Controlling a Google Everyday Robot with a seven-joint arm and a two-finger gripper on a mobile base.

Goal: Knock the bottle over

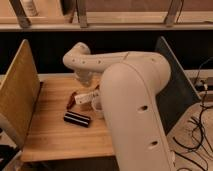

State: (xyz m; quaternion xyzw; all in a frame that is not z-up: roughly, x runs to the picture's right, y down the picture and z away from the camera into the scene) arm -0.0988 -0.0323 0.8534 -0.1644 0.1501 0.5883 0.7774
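The bottle (84, 96) lies on its side on the wooden table (50, 135), its whitish body pointing right and a separate dark red object at its left end (70, 101). My gripper (86, 83) hangs from the bent white arm (130, 100) just behind and above the bottle. The arm's bulk hides much of the area to the right of the bottle.
A black rectangular block (77, 119) lies in front of the bottle. A translucent white cup (96, 104) sits right of it, against the arm. A wooden panel (19, 95) bounds the table on the left, a dark panel (175, 85) on the right. Cables lie at far right.
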